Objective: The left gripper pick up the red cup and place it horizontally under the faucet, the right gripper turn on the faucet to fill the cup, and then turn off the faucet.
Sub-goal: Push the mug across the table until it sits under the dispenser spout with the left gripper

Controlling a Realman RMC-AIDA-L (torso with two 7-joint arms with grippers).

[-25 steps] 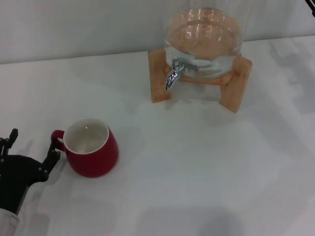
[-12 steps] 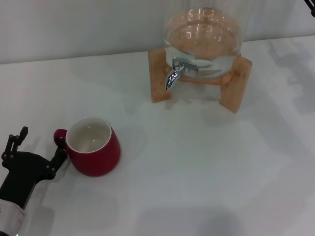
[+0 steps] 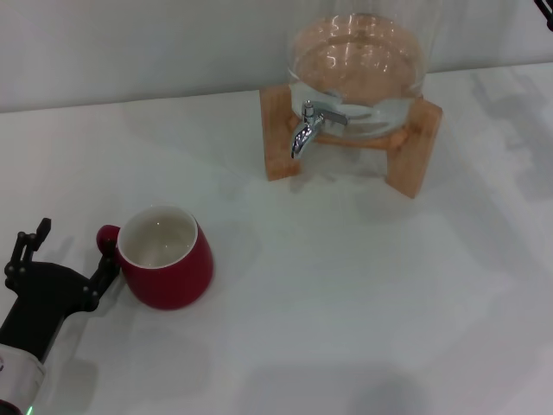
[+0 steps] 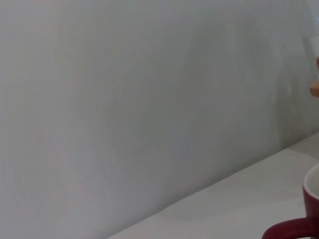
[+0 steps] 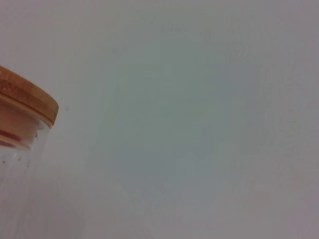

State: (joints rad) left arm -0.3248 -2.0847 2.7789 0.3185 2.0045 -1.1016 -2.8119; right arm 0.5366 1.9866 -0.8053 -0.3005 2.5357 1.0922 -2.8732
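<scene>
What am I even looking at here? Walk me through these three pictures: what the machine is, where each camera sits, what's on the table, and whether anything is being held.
This is a two-armed robot with a camera on its head and one on each wrist.

The head view looks down on a white table. At the lower left is the left gripper, a black two-fingered claw. It is open, with one finger beside the small handle of the red cup; nothing is lifted. The cup stands upright and looks empty. Farther back, a glass jar sits on a wooden stand, with the silver faucet pointing forward.

The left wrist view shows mostly wall, with the cup's edge and handle in one corner.

The right wrist view shows the jar's wooden lid against the wall. Only a bit of the right gripper itself appears, in the top right corner of the head view.
</scene>
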